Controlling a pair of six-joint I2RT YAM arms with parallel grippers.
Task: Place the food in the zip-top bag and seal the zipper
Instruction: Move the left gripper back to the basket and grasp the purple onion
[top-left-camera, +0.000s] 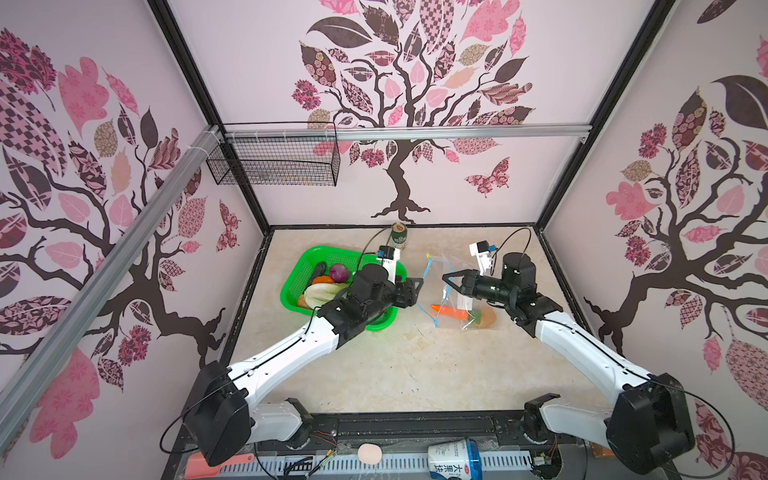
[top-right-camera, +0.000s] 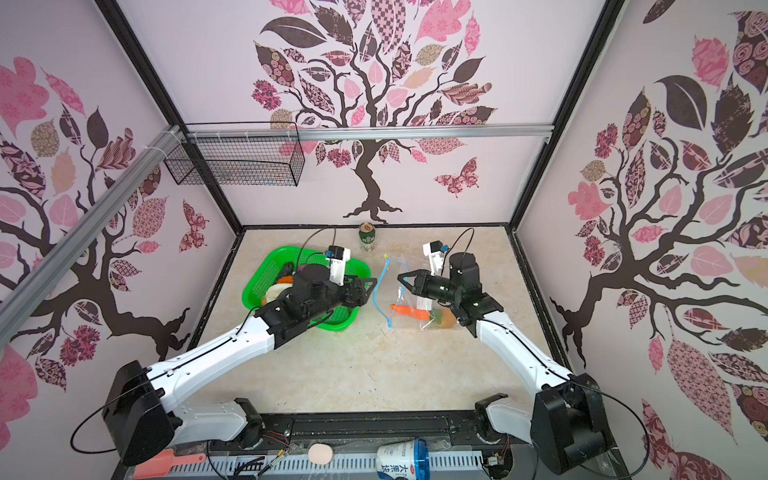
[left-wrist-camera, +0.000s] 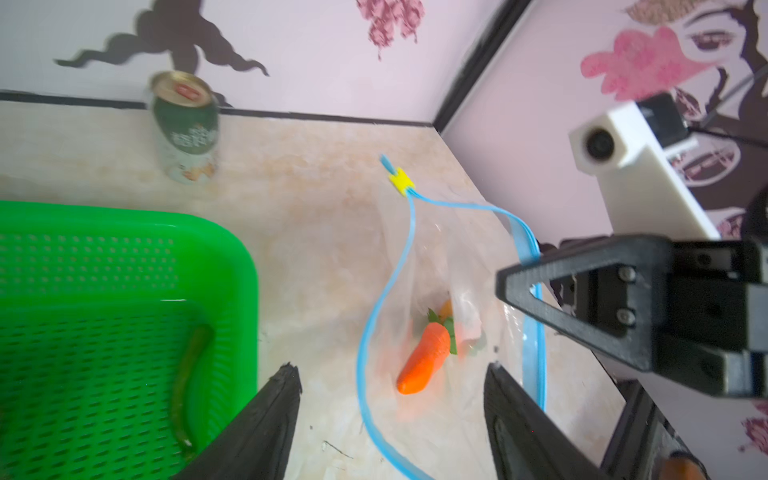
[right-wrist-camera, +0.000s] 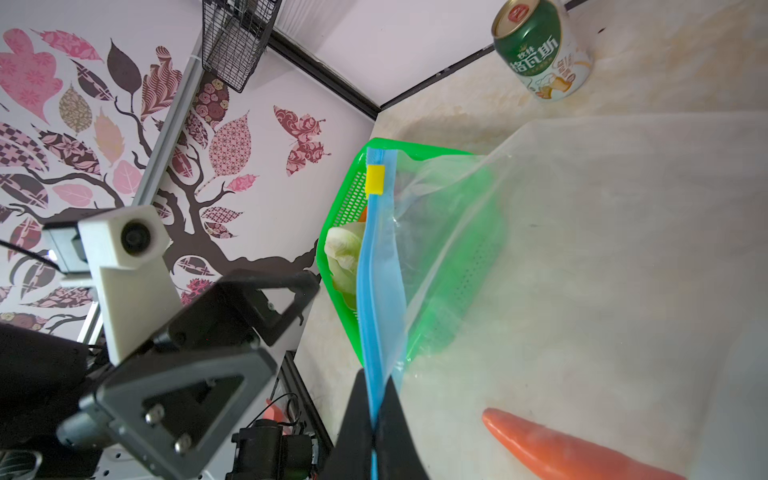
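The zip-top bag (right-wrist-camera: 602, 270) lies on the tabletop (top-left-camera: 395, 365) near the green basket (left-wrist-camera: 124, 212), its mouth turned toward the basket. The right pincer (right-wrist-camera: 374, 395) is clamped on the zipper (right-wrist-camera: 380, 291), holding the upper lip raised (so the mouth gapes). The left pincer (left-wrist-camera: 392, 374) hangs empty, jaws apart, between basket and mouth. A carrot (left-wrist-camera: 424, 361) and a potato (top-left-camera: 487, 318) are already inside; the napa cabbage (top-left-camera: 322, 293), purple onion (top-left-camera: 340, 273) and a dark green piece (left-wrist-camera: 187, 382) wait in the basket. I judge it under half done: more loading, then sealing.
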